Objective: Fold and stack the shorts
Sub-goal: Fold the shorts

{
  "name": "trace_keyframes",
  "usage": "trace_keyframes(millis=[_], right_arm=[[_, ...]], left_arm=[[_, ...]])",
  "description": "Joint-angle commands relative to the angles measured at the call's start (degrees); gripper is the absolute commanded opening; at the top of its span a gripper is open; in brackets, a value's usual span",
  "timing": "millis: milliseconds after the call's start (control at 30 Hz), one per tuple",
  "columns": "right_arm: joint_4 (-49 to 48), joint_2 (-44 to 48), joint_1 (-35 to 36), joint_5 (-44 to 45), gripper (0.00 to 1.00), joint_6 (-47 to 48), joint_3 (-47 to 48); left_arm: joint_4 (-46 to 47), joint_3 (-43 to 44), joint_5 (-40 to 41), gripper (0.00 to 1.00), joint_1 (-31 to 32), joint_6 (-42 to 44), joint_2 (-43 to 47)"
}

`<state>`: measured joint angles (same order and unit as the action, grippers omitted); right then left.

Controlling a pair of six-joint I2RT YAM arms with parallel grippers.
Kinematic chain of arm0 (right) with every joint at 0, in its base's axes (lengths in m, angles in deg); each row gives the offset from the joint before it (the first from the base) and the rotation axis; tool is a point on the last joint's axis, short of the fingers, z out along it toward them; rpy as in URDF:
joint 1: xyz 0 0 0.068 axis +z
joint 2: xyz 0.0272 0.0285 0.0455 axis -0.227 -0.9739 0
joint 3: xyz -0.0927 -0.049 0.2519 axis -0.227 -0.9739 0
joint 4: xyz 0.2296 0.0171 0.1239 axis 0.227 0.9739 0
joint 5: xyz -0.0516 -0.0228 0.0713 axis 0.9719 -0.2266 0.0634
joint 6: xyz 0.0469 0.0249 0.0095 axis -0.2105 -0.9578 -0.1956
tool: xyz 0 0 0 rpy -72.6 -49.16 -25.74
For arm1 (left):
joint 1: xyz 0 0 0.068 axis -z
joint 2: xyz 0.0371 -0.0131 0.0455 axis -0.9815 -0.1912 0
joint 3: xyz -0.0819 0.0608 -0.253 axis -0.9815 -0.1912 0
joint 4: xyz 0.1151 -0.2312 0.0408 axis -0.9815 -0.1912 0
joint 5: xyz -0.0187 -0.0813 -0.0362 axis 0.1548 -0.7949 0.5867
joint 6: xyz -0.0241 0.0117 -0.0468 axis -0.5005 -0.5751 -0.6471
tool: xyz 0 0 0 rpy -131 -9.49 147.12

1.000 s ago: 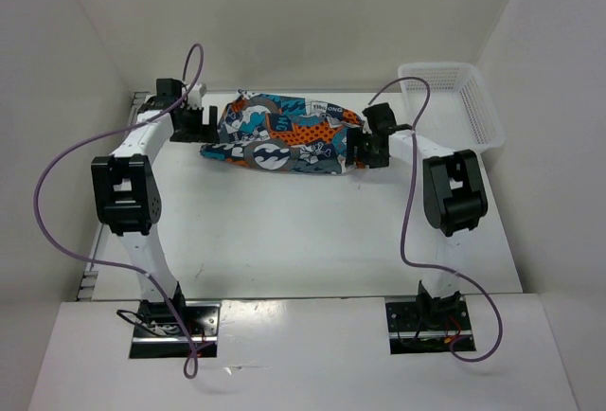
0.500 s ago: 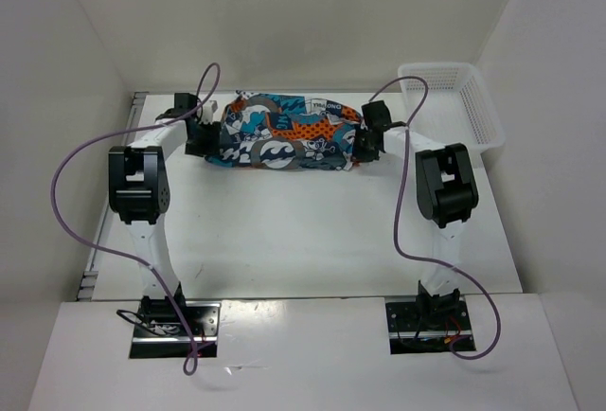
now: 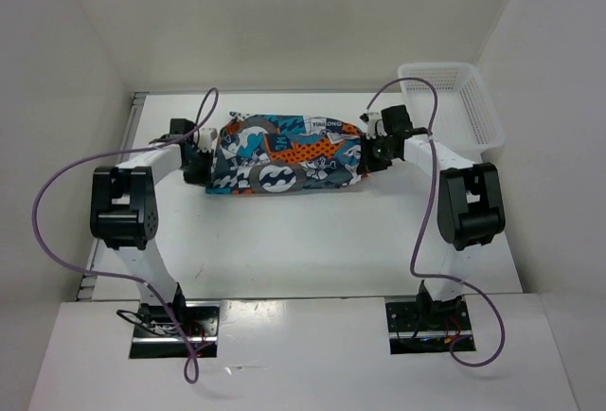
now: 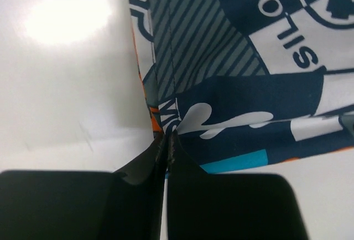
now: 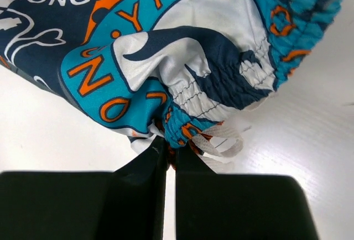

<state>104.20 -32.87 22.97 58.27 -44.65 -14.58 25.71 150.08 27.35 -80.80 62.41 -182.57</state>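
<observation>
The shorts (image 3: 284, 152), a patchwork of blue, orange, white and grey, lie folded lengthwise across the far middle of the white table (image 3: 312, 241). My left gripper (image 3: 205, 158) is shut on their left end; in the left wrist view the hem (image 4: 166, 124) is pinched between the black fingers (image 4: 141, 165). At the right end my right gripper (image 3: 367, 152) is shut on the elastic waistband (image 5: 180, 132), with the white drawstring (image 5: 221, 143) hanging beside the fingertips (image 5: 152, 157). The cloth looks drawn out between both grips.
A white plastic basket (image 3: 453, 100) stands at the far right corner of the table. White walls close in the back and both sides. Purple cables (image 3: 57, 193) loop off both arms.
Both grippers have shut on the ends of the shorts. The shorts have shifted a little nearer and now lie flatter and more stretched out. Both arms' elbows have moved nearer too.
</observation>
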Motion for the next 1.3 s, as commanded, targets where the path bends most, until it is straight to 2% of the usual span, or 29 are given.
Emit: trace_keyframes(millis=[0,33,67,100,133,167,267,367,467,600,700,767,800,1100,1200,1267], right_arm=[[2.33,6.18,-0.35,-1.11,0.00,5.77,-3.41],[2.85,7.07,-0.35,-1.11,0.00,5.78,-4.55],[2.85,7.95,-0.35,-1.63,0.10,5.78,-7.09],[2.85,9.78,-0.35,-1.64,0.21,5.08,-8.33],[2.85,10.67,-0.35,-1.64,0.56,5.08,-10.52],[2.85,11.55,-0.35,-1.64,0.69,4.55,-11.32],[2.85,14.19,-1.14,0.91,0.80,2.80,-11.95],[4.60,14.20,-5.25,-1.44,0.81,-1.67,-8.63],[5.75,14.20,-6.68,-3.83,0.81,-5.98,-7.30],[4.35,13.06,-6.68,-5.33,0.81,-10.65,-9.31],[4.35,11.57,-6.68,-2.53,0.78,-11.18,-11.15],[3.82,10.95,-6.68,-2.51,0.78,-11.71,-13.00],[3.30,10.94,-6.68,-2.51,0.77,-12.58,-14.22],[-0.30,7.00,-6.16,-3.92,0.75,-17.68,-15.90],[-1.71,5.58,-5.63,-3.40,0.73,-18.91,-15.20],[-1.72,3.57,-5.63,-2.51,0.70,-19.53,-13.01]], left_arm=[[-5.42,-7.34,-1.12,0.00,-0.37,0.38,8.95],[-5.43,-9.10,-1.73,0.06,0.15,0.38,10.71],[-6.39,-10.77,-2.25,0.21,0.16,0.38,13.69],[-8.05,-12.88,-2.78,0.61,0.76,0.38,14.76],[-9.03,-13.51,-3.31,0.71,1.38,0.38,16.34],[-10.08,-13.52,-4.10,0.75,1.39,0.38,17.22],[-13.07,-10.71,-2.43,0.81,2.09,0.38,20.74],[-13.87,-4.41,-0.95,0.86,2.09,0.38,21.27],[-11.25,3.15,-0.33,0.88,2.09,0.38,16.89],[-5.71,12.29,0.46,0.90,2.09,0.38,5.32],[-3.60,18.54,0.99,0.91,2.62,0.38,-2.77],[-2.36,23.65,2.57,1.00,3.67,0.38,-5.96],[-2.36,25.14,3.10,1.00,3.67,0.38,-8.84],[-3.05,38.68,4.86,0.99,4.29,0.38,-22.22],[-4.20,41.15,4.86,0.91,4.29,0.38,-24.17],[-4.20,41.15,4.86,0.81,4.29,0.38,-24.69]])
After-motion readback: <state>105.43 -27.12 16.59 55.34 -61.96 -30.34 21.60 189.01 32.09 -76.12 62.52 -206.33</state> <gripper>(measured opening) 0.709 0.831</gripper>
